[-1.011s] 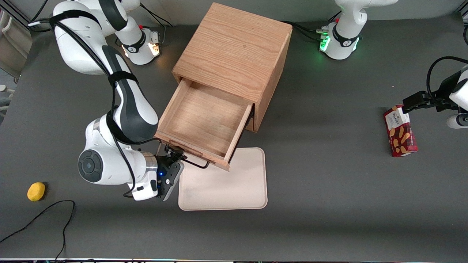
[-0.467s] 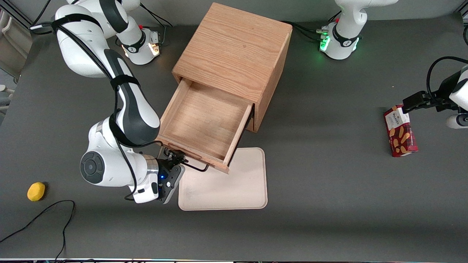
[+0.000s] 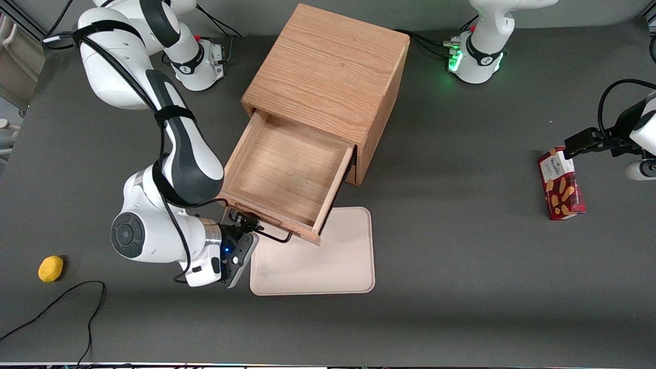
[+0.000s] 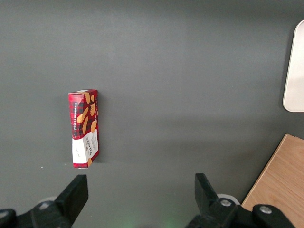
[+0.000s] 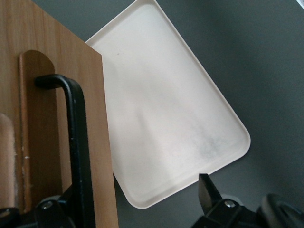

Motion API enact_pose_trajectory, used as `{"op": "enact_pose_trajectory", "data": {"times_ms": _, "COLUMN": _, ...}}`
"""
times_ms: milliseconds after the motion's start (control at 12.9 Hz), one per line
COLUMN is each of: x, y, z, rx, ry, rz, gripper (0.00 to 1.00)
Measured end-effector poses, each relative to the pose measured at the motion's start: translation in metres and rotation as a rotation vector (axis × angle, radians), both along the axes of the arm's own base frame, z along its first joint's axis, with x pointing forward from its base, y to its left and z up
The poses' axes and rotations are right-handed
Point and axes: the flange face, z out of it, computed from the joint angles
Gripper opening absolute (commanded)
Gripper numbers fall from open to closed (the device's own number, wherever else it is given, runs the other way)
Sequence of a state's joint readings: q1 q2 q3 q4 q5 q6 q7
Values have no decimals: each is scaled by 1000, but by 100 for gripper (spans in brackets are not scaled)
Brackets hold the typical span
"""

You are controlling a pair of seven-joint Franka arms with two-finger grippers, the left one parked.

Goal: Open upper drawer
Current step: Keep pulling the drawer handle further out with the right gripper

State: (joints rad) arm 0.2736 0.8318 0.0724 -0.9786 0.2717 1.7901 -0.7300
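Observation:
The oak cabinet [image 3: 328, 72] stands mid-table. Its upper drawer [image 3: 284, 171] is pulled far out, showing a bare wooden inside. The thin black bar handle [image 3: 274, 236] runs along the drawer front [image 5: 57, 118] and shows close up as a black bar [image 5: 78, 156]. My right gripper [image 3: 246, 224] sits at the handle's end toward the working arm. It is open [image 5: 137, 190], its fingers spread wide. One finger [image 5: 71, 206] lies next to the handle. The other finger [image 5: 206, 192] hangs over the table beside the tray, and nothing is clamped.
A cream tray [image 3: 328, 256] lies flat in front of the drawer, partly under its front. A yellow lemon-like object [image 3: 50, 268] and a black cable [image 3: 56, 302] lie toward the working arm's end. A red cookie box [image 3: 560, 184] lies toward the parked arm's end.
The right arm's wrist and elbow have shifted only slightly. The drawer is pulled out slightly further than before. The orange light on the working arm's base has gone out.

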Motion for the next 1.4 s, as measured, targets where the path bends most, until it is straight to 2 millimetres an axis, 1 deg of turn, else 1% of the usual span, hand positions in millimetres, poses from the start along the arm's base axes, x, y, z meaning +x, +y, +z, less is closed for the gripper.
{"op": "enact_pose_trajectory", "data": {"times_ms": 311, "x": 6, "y": -11, "z": 1, "rx": 4, "ry": -15, "rz": -20, "gripper": 100}}
{"op": "enact_pose_trajectory", "data": {"times_ms": 856, "x": 8, "y": -21, "z": 0, "rx": 6, "ry": -7, "rz": -31, "gripper": 100}}
{"op": "enact_pose_trajectory", "data": {"times_ms": 1400, "x": 9, "y": -23, "z": 0, "rx": 11, "ry": -2, "rz": -34, "gripper": 100}}
